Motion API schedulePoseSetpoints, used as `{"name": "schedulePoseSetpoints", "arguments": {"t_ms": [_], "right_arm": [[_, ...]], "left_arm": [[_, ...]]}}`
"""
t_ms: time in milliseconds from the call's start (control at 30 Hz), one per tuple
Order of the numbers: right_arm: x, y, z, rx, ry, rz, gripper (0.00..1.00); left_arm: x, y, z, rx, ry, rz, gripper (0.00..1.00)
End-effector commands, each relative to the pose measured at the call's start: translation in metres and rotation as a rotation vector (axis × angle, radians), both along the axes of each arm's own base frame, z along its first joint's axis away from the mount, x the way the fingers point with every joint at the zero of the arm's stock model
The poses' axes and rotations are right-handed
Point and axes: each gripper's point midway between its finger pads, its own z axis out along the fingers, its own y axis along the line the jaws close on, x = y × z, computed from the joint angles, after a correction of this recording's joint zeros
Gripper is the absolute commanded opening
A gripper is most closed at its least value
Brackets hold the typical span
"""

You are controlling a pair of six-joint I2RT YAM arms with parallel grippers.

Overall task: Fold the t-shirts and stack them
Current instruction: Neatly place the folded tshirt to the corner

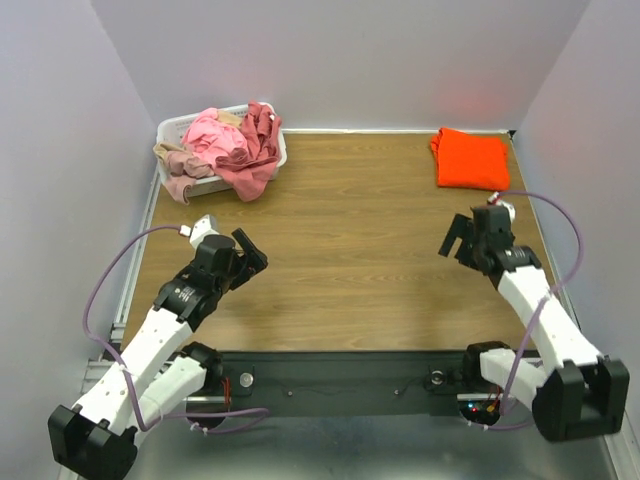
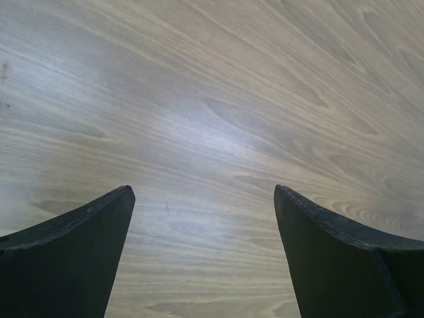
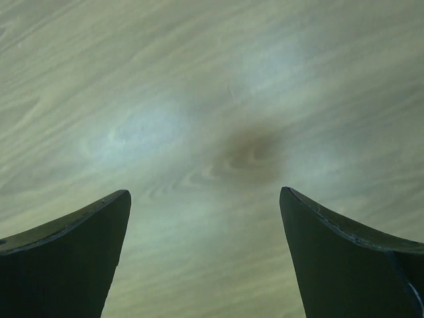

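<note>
We list orange t-shirt [image 1: 470, 158]: folded, far right corner of bench [image 1: 360, 250]. Heap of t-shirts [image 1: 228, 148], pink, maroon, beige: in white basket [image 1: 172, 127], far left corner, spilling over rim. We note left gripper [image 1: 252, 252], right gripper [image 1: 452, 238]: both released, holding nothing, over bare wood.

Even overhead light; soft glare on table [image 2: 199, 126]; right wrist view blurred, greenish.

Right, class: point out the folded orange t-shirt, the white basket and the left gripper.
orange t-shirt [image 1: 470, 160]: top external view, middle of the folded cloth.
white basket [image 1: 180, 123]: top external view, bare far-left rim.
left gripper [image 2: 202, 189]: left wrist view, midway between its open fingertips.
</note>
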Motion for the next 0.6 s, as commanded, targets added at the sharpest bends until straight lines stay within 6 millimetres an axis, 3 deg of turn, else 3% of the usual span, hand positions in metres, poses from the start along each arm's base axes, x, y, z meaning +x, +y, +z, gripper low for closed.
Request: {"name": "schedulePoseSetpoints", "arguments": {"t_ms": [0,33,167,400,567], "right_arm": [[-0.015,0.014,0.031,0.121,-0.139,0.009,1.0],[-0.018,0.022,0.038,0.156,-0.154,0.045,1.0],[-0.027,0.024,0.074,0.21,-0.278,0.025,1.0],[-0.045,0.013,0.072,0.151,-0.307,0.021,1.0],[-0.049,0.004,0.089,0.139,-0.383,-0.026,1.0]], "left_arm": [[0.003,-0.006,0.012,-0.055,-0.056,-0.006,0.98],[0.003,-0.005,0.012,-0.053,-0.059,-0.004,0.98],[0.003,-0.004,0.013,-0.054,-0.071,0.004,0.99],[0.003,0.0,0.017,-0.059,-0.088,0.03,0.98],[0.001,-0.003,0.024,-0.074,-0.108,0.007,0.98]]}}
